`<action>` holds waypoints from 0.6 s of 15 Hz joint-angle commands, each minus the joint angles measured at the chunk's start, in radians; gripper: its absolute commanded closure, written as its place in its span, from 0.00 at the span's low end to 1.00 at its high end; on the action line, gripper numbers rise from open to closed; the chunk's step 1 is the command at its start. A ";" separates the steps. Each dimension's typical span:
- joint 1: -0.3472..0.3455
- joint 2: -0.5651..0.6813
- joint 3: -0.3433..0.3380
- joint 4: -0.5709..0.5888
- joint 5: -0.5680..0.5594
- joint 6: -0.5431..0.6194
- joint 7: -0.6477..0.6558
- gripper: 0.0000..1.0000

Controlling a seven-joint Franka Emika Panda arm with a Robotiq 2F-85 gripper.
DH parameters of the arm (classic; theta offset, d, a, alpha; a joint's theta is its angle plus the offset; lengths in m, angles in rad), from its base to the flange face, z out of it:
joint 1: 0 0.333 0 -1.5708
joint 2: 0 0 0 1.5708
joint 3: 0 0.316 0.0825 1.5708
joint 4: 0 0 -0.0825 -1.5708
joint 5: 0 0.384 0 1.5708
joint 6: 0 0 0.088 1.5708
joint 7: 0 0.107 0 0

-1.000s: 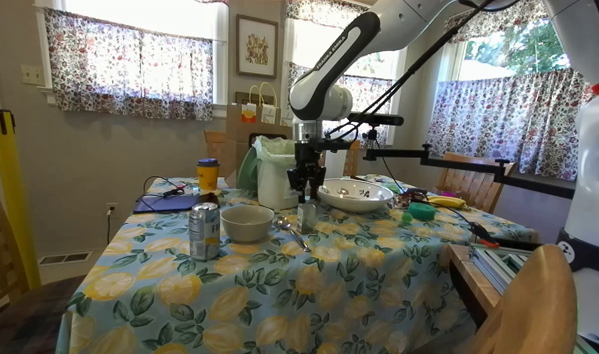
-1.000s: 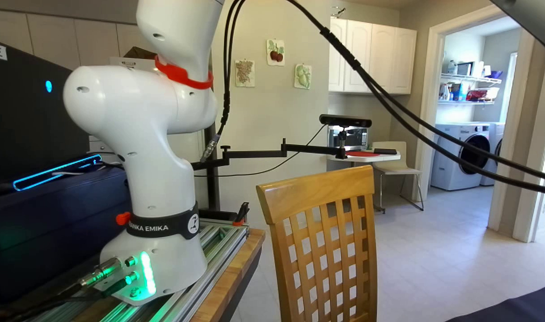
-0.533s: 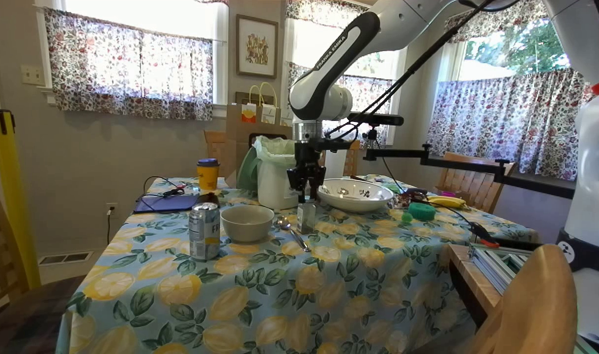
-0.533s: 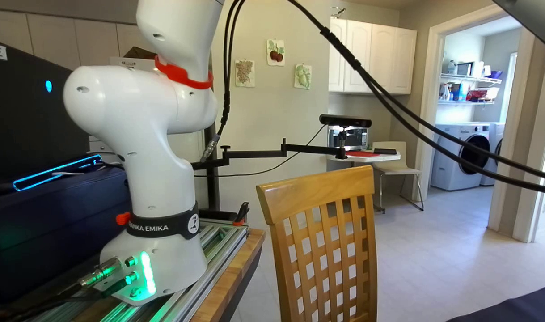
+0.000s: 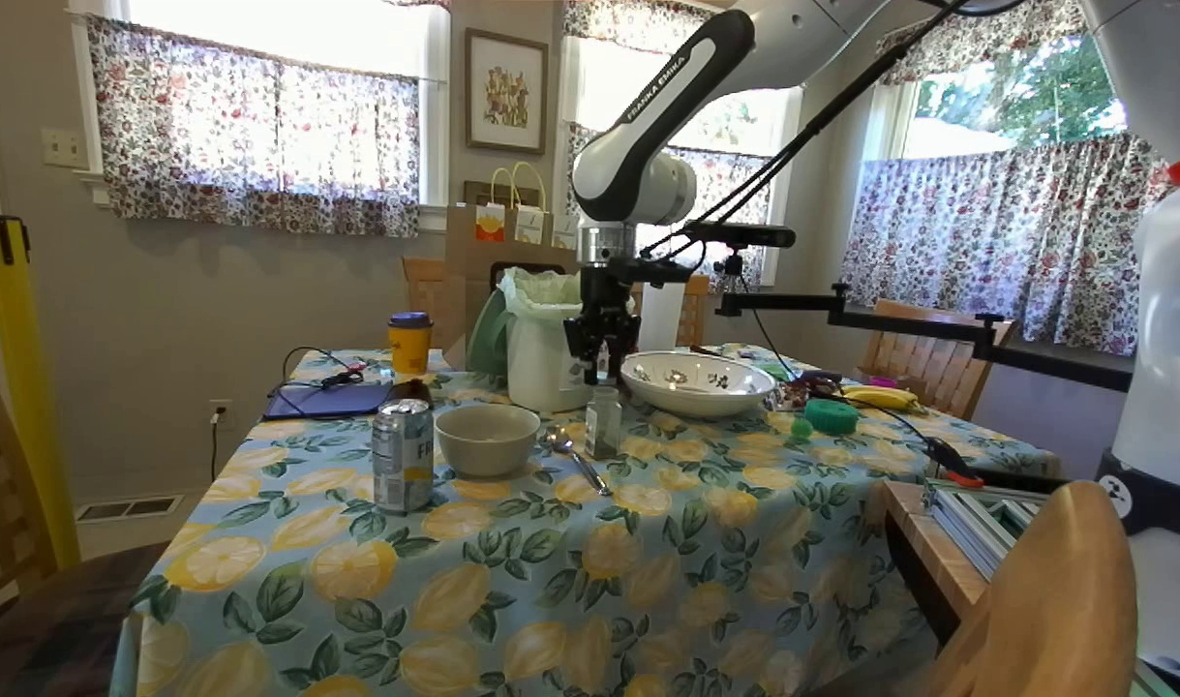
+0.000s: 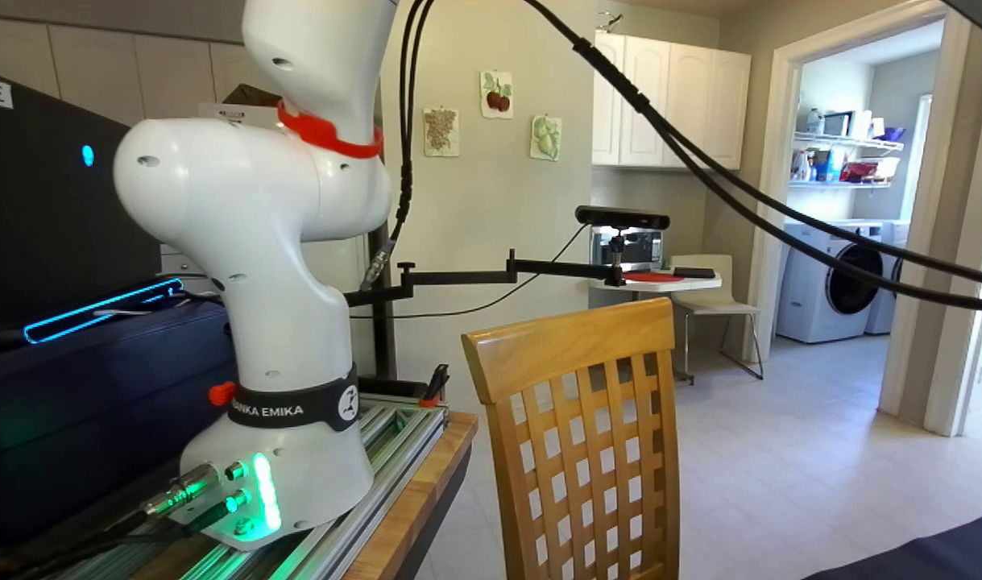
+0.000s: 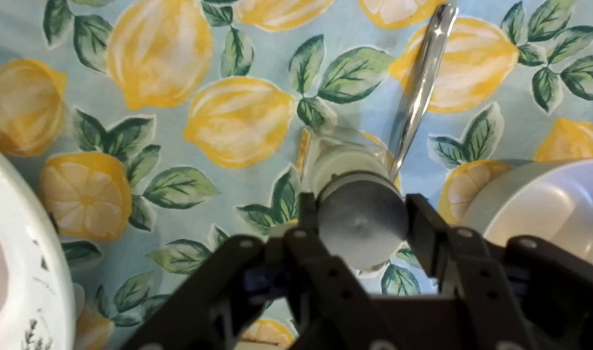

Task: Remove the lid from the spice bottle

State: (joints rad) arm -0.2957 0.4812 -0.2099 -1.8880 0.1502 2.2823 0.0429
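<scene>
Grey lid (image 7: 363,221), clamped in the gripper (image 7: 361,205) just above the clear spice bottle (image 5: 604,429). Risk, we judge: swinging sideways this low could clip and topple it.

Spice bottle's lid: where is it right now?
In the wrist view, the lid is right of and below centre, between the jaws and partly hiding the spice bottle; the bowl is to its right, the spoon up and right.
</scene>
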 commanded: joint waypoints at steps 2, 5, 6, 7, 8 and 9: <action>-0.013 -0.021 0.003 0.007 0.013 -0.011 -0.004 0.77; -0.015 -0.008 -0.006 0.025 0.020 -0.003 0.023 0.77; -0.019 0.004 -0.010 0.043 0.026 -0.005 0.038 0.77; -0.025 0.015 -0.013 0.063 0.033 -0.016 0.051 0.77; -0.030 0.023 -0.016 0.078 0.040 -0.015 0.066 0.77; -0.035 0.030 -0.017 0.093 0.048 -0.019 0.078 0.77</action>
State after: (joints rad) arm -0.3090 0.4729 -0.2254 -1.8643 0.1648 2.2829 0.0875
